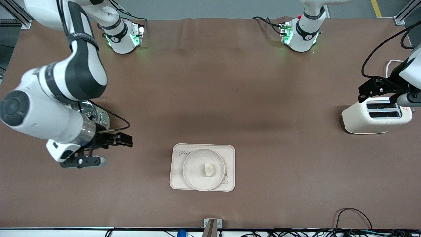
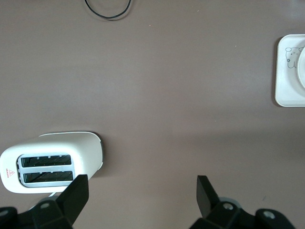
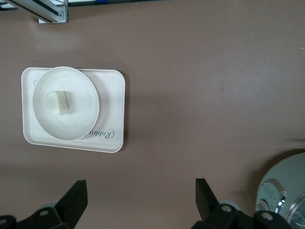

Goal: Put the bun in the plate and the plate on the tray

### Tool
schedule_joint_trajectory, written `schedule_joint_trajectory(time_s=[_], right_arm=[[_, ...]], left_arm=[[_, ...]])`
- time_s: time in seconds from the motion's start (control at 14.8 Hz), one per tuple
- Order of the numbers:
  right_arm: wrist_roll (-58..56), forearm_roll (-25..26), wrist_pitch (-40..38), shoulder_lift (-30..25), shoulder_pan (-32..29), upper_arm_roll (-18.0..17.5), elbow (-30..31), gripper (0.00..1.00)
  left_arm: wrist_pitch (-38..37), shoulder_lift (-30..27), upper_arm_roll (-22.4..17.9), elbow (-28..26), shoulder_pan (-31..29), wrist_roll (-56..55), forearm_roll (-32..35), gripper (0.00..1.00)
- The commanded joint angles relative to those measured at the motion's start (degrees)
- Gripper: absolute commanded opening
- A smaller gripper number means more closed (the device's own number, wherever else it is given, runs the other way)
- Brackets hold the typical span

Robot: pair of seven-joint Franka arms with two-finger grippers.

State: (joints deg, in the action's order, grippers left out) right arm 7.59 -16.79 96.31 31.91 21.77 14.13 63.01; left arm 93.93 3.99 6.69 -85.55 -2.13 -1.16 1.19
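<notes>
The cream-white bun (image 1: 209,170) lies in the round plain plate (image 1: 192,171). The plate sits on the rectangular Rabbit tray (image 1: 230,154), near the table's front-camera edge at mid table. The right wrist view shows the bun (image 3: 57,103), the plate (image 3: 81,119) and the tray (image 3: 112,109) the same way. My right gripper (image 1: 98,152) is open and empty (image 3: 141,187), over bare table toward the right arm's end, apart from the tray. My left gripper (image 1: 396,96) is open and empty (image 2: 141,183), up beside the toaster. The tray's corner (image 2: 286,81) shows in the left wrist view.
A white two-slot toaster (image 1: 375,117) stands at the left arm's end and also shows in the left wrist view (image 2: 52,162). A shiny metal vessel (image 1: 95,115) sits under the right arm and shows in the right wrist view (image 3: 286,186). A black cable loop (image 1: 352,214) lies at the table's front-camera edge.
</notes>
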Motion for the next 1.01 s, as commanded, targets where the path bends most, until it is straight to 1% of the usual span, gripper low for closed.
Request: schedule_joint_trajectory(time_s=[0.0, 0.13, 0.2, 0.34, 0.4, 0.67, 0.81, 0.88, 0.94], right_arm=[[-0.12, 1.67, -4.09, -4.65, -1.73, -0.77, 3.00, 1.00], [-0.21, 1.85, -6.04, -7.20, -4.18, -0.69, 2.91, 1.00], [-0.12, 2.72, -7.44, -8.08, -4.37, -0.77, 2.91, 1.00], [-0.47, 6.66, -9.38, -11.33, -4.46, -0.77, 3.26, 1.00], [-0.82, 8.51, -10.25, -13.09, -4.46, -1.04, 4.56, 1.00], [-5.29, 9.06, -12.18, -21.61, -6.30, -1.48, 11.59, 1.00], [-8.19, 10.98, -13.07, -24.60, -7.44, -1.56, 13.53, 1.00], [-8.99, 12.04, -12.81, -26.10, -8.93, -2.87, 15.20, 1.00], [-9.17, 13.61, -12.72, -27.59, -10.86, -5.58, 15.73, 1.00]], left_arm=[[-0.94, 0.23, -0.18, 1.00, -0.07, 0.72, -1.01, 1.00], [-0.94, 0.23, -0.18, 1.00, -0.07, 0.72, -1.01, 1.00], [-0.94, 0.23, -0.18, 1.00, -0.07, 0.72, -1.01, 1.00], [-0.94, 0.23, -0.18, 1.00, -0.07, 0.72, -1.01, 1.00], [-0.94, 0.23, -0.18, 1.00, -0.07, 0.72, -1.01, 1.00], [-0.94, 0.23, -0.18, 0.91, -0.07, 0.72, -1.10, 1.00], [-0.94, 0.23, -0.18, 0.91, -0.07, 0.72, -1.10, 1.00], [-0.94, 0.23, -0.18, 0.91, -0.07, 0.54, -1.10, 1.00], [-0.94, 0.23, -0.18, 0.91, -0.07, 0.54, -1.10, 1.00]])
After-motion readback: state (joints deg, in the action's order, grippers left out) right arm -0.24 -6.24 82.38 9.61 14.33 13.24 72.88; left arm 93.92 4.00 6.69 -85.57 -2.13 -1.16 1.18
